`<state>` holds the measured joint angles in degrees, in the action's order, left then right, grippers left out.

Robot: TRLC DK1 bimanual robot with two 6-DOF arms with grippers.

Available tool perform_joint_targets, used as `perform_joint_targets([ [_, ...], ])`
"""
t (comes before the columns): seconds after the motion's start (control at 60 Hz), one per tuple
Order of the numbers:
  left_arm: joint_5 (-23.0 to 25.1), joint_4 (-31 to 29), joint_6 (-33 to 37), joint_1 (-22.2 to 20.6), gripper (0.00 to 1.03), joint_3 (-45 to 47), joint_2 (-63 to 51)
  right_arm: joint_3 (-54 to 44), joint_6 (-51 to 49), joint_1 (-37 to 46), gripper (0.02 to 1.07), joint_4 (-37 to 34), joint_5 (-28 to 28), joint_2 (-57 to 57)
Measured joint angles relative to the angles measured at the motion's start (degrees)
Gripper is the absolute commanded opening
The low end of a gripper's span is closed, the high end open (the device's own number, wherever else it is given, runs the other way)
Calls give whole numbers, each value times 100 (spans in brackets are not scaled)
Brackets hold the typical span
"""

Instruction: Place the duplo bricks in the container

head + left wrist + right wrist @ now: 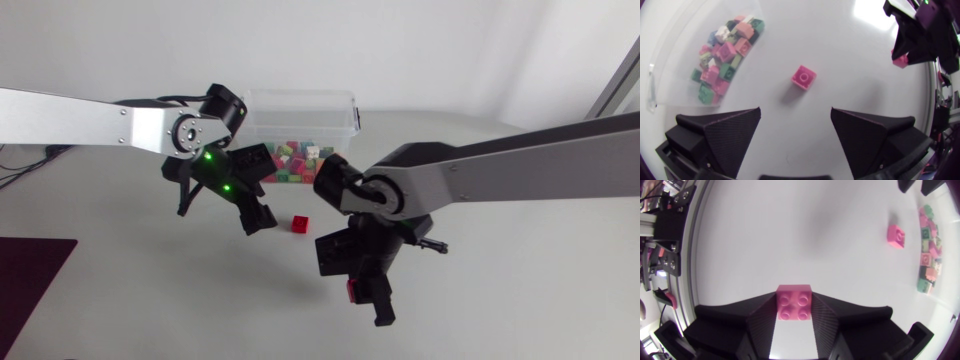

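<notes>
A small red-pink duplo brick (pixel 299 222) lies alone on the white table, in front of the clear container (pixel 345 108). My left gripper (pixel 235 205) hangs just left of it, open and holding nothing. In the left wrist view the brick (pixel 803 77) sits ahead of the wide-apart fingers (pixel 732 135). My right gripper (pixel 357 291) is nearer the table's front, shut on a pink two-by-two brick (pixel 794 302) (pixel 352 291). The right wrist view shows the loose brick (pixel 896 235) far ahead. The right gripper with its brick (pixel 900 61) also shows beyond the left gripper.
The container holds several mixed-colour bricks (pixel 298 160) (pixel 722 57) (pixel 929 250) and stands at the back middle. A dark mat (pixel 25 275) lies at the table's front left. Bare white table surrounds the loose brick.
</notes>
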<state>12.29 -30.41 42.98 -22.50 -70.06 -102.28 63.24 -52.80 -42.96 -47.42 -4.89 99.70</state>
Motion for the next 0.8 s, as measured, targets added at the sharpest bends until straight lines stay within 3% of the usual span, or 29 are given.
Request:
perform_joint_targets([
  [0.317, 518, 199, 1314, -131, 98, -337, -846, -496, -39, 404, 28, -203, -372, -1224],
  [0.683, 638, -691, 2218, -315, 96, -1596, -1860, -636, -151, 798, 28, -518, -750, -2006],
  [0.8, 656, -859, 2411, -348, 90, -1637, -2022, -632, -192, 920, 28, -570, -885, -2031],
])
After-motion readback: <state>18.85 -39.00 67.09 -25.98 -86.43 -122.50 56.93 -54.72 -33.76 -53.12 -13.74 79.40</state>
